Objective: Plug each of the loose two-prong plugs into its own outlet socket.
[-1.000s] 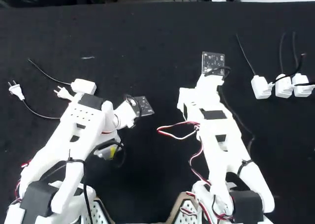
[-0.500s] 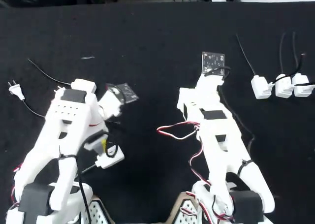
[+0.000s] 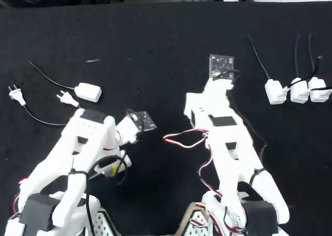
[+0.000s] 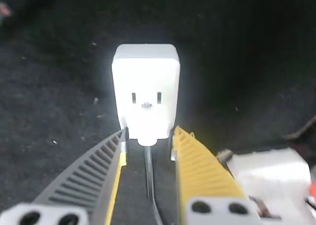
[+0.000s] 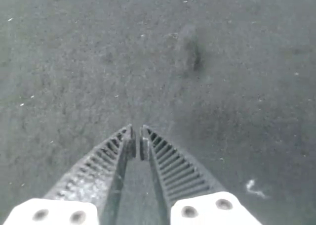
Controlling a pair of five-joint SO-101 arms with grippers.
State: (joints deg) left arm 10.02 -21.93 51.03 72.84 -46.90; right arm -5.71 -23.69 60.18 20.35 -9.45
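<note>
My left gripper (image 4: 148,134) stands parted, tips flanking the outlet socket's (image 4: 145,89) near edge, bare black cloth (image 4: 247,62) beyond it; my right gripper (image 5: 137,138), well right of the socket, is closed, empty

No print, number or sign can be read on the outlet socket (image 4: 145,91) or the plugs (image 3: 18,96).
</note>
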